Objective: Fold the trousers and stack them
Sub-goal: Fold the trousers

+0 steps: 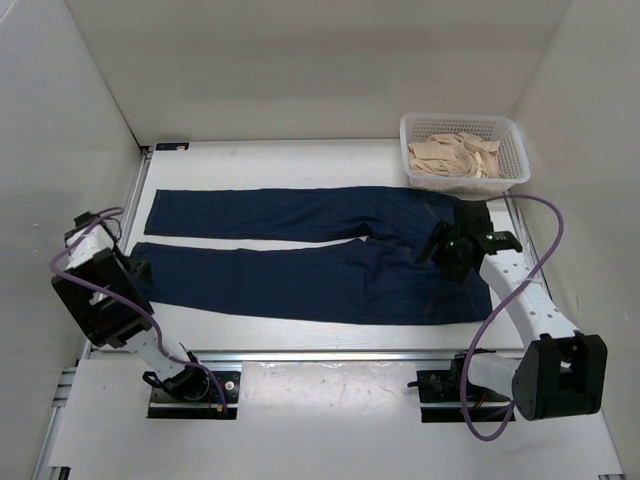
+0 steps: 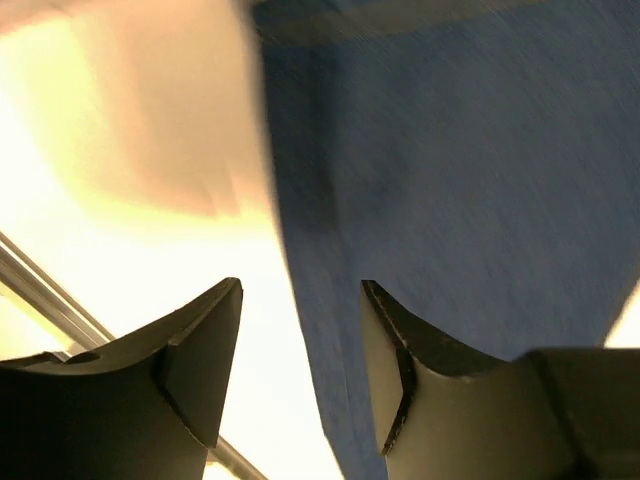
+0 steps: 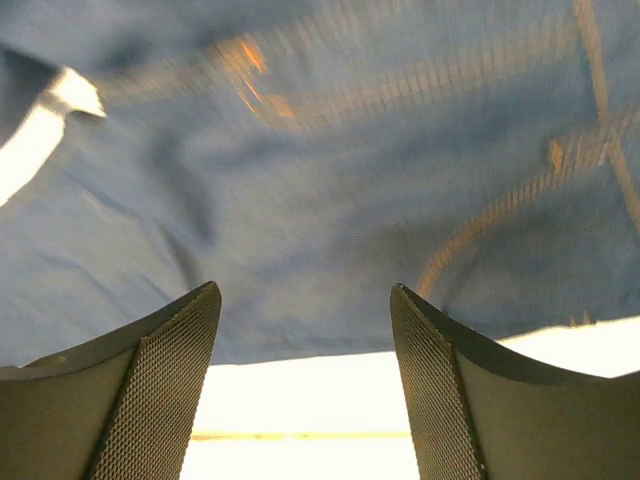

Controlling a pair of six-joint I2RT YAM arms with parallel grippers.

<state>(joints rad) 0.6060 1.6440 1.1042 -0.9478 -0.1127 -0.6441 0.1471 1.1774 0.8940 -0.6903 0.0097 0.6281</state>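
The dark navy trousers (image 1: 300, 255) lie flat on the white table, legs pointing left, waist at the right. My left gripper (image 1: 135, 270) is open at the hem of the near leg. In the left wrist view the hem edge (image 2: 330, 380) runs between its spread fingers (image 2: 300, 300). My right gripper (image 1: 447, 250) is open over the waist end. In the right wrist view the fingers (image 3: 305, 300) stand apart just off the denim edge (image 3: 300, 345), with tan stitching (image 3: 480, 230) beyond. Neither gripper holds anything.
A white mesh basket (image 1: 515, 165) with beige cloth garments (image 1: 455, 157) stands at the back right, just behind the waist. White walls close in the table on the left, back and right. A metal rail (image 1: 320, 357) runs along the near edge.
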